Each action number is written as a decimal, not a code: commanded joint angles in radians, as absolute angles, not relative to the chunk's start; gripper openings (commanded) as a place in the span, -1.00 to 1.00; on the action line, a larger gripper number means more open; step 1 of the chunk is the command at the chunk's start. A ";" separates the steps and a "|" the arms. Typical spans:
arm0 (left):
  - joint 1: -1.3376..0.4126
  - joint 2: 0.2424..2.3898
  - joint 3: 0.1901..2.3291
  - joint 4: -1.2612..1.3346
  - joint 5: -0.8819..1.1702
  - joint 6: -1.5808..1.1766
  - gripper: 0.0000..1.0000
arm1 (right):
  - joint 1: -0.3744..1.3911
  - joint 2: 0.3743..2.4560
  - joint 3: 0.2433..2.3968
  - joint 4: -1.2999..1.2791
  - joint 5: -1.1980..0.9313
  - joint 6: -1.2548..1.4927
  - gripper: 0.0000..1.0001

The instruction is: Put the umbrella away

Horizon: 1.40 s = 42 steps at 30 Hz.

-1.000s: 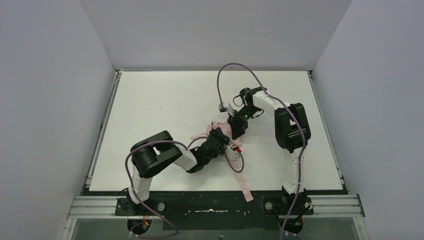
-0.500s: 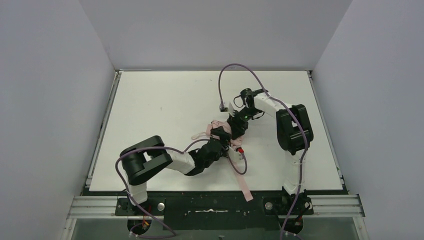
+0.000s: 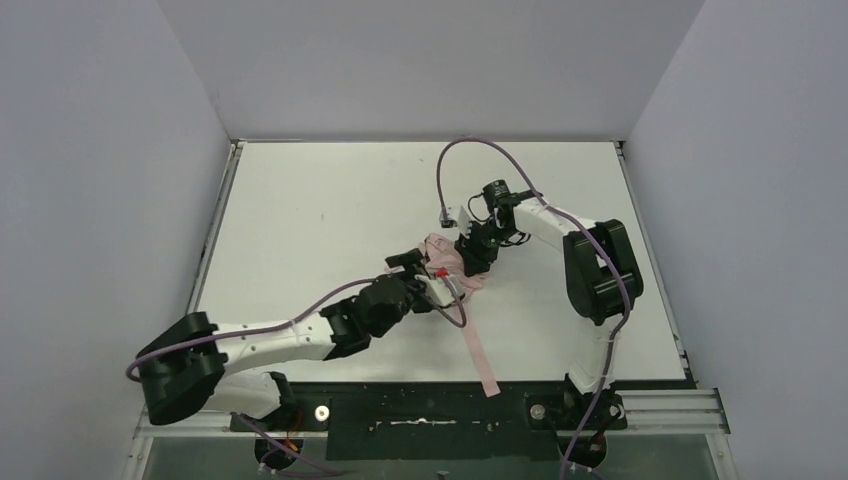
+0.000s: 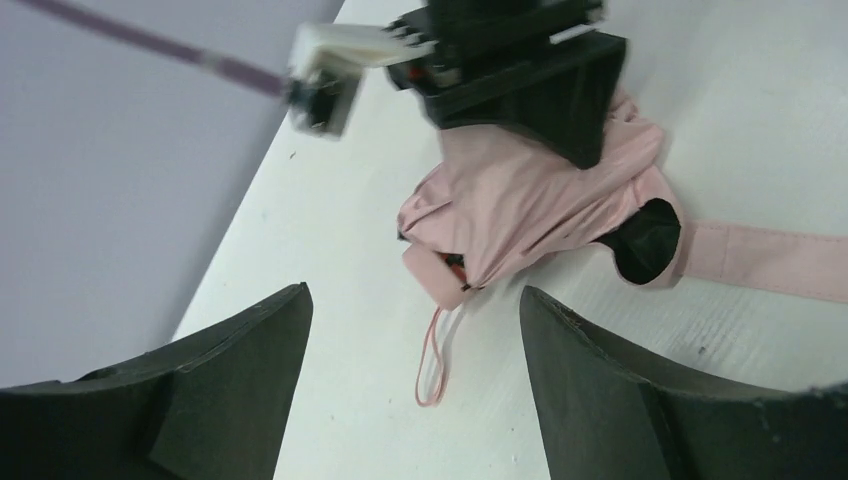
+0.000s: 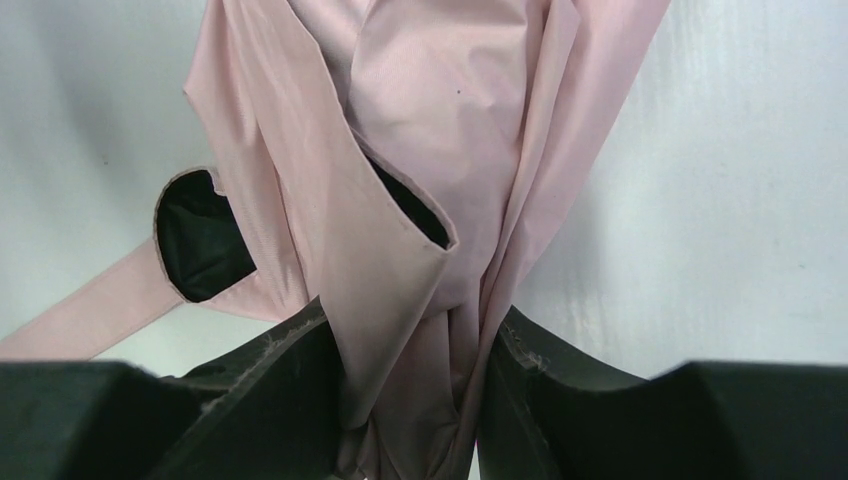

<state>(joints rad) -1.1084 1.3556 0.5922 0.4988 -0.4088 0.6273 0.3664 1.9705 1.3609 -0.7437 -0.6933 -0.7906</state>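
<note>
White matte table top [image 3: 300, 220], a few small dark specks on it. Boxed in by plain pale grey walls [image 3: 100, 200] on left, back and right. Aluminium rail [image 3: 650, 402] along the near edge, by the arm bases.

Near table centre: pale pink umbrella [image 3: 438, 246], collapsed, lying on the surface. Fabric [image 4: 520, 200] bunched and creased in loose folds, not rolled tight; black inner side showing at an open fold. Thin pink loop cord [image 4: 432, 360] lying on the table just beside the bundle. Wide pink strap [image 3: 477, 350] trailing flat from the bundle to the near edge.

Right gripper [image 5: 415, 340] clamped on a fold of the pink fabric, pinched between both fingers. Left gripper [image 4: 412, 292] spread wide, gripping nothing, facing the bundle, well above it.
</note>
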 commanded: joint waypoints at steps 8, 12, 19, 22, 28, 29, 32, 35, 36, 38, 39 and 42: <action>-0.678 1.071 0.745 0.046 -0.088 0.017 0.45 | 0.447 1.830 1.130 -0.435 -0.316 -0.811 -0.75; -0.517 1.132 0.830 0.003 0.131 -0.066 0.46 | 0.485 1.745 0.988 -0.320 -0.329 -0.864 -0.78; -0.432 1.284 0.939 -0.045 0.328 -0.011 0.56 | 0.546 1.601 0.761 -0.133 -0.422 -1.057 -0.82; -0.424 1.367 1.004 -0.083 0.408 0.030 0.71 | 0.562 1.576 0.709 -0.095 -0.419 -1.093 -0.83; -0.426 1.561 1.140 -0.147 0.650 0.059 0.79 | 0.609 1.563 0.646 -0.011 -0.336 -1.142 -0.84; -0.427 1.589 1.148 -0.142 0.680 0.057 0.80 | 0.615 1.559 0.635 0.024 -0.333 -1.146 -0.85; -0.437 1.653 1.171 -0.122 0.728 0.067 0.82 | 0.632 1.547 0.612 0.062 -0.328 -1.159 -0.86; -0.455 1.697 1.194 -0.145 0.759 0.123 0.82 | 0.639 1.545 0.607 0.072 -0.329 -1.157 -0.86; -0.461 1.715 1.204 -0.159 0.768 0.143 0.82 | 0.641 1.546 0.605 0.074 -0.328 -1.157 -0.86; -0.468 1.746 1.220 -0.189 0.788 0.177 0.84 | 0.644 1.546 0.604 0.082 -0.325 -1.159 -0.87; -0.473 1.762 1.227 -0.199 0.800 0.187 0.84 | 0.646 1.547 0.604 0.083 -0.325 -1.160 -0.87; -0.488 1.813 1.253 -0.248 0.823 0.229 0.84 | 0.645 1.550 0.604 0.088 -0.324 -1.157 -0.87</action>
